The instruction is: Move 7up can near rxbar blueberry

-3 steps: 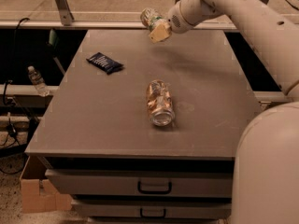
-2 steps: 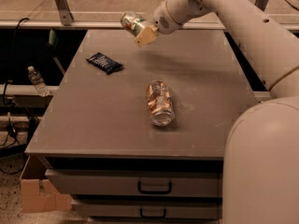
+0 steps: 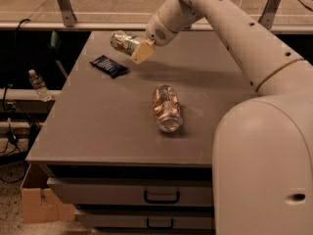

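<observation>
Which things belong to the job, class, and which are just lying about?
Job: 7up can, held by the gripper above the table's far left; rxbar.
Lying about: larger can, on its side; water bottle; cardboard box.

Arm outstretched; end effector aloft far from base, clamped on 7up can.

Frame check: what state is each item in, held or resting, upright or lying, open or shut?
gripper: shut on the 7up can, above the far left of the table.
7up can: held clear of the table, tilted sideways.
rxbar blueberry: lying flat on the table, untouched.
orange-pink can: lying on its side mid-table.
top drawer: closed.
</observation>
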Controlling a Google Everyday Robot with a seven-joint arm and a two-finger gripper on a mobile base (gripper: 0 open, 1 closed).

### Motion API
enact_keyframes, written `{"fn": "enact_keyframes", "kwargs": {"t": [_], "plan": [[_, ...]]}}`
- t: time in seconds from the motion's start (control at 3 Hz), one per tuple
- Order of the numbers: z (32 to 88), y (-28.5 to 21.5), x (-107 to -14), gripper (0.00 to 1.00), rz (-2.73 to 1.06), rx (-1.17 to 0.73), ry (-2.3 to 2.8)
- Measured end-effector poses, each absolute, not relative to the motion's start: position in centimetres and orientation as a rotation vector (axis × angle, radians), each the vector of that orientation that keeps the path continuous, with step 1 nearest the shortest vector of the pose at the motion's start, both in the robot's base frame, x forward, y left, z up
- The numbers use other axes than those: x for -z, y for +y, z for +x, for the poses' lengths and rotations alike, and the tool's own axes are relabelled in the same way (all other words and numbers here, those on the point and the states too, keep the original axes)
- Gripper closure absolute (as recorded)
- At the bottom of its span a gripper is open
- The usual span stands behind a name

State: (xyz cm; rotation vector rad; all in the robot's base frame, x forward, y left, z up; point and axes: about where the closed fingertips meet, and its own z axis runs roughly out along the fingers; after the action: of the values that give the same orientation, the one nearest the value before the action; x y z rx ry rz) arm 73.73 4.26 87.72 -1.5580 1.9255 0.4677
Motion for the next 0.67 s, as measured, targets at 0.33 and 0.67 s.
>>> {"fn": "enact_keyframes", "kwargs": {"t": [0.33,0.67], "plan": [[73.63,3.97,-86.27,0.84,-1.595,-0.455,1.962],[73.79,3.43,-85.44,0.61,-1.608,-0.440,1.992]]}}
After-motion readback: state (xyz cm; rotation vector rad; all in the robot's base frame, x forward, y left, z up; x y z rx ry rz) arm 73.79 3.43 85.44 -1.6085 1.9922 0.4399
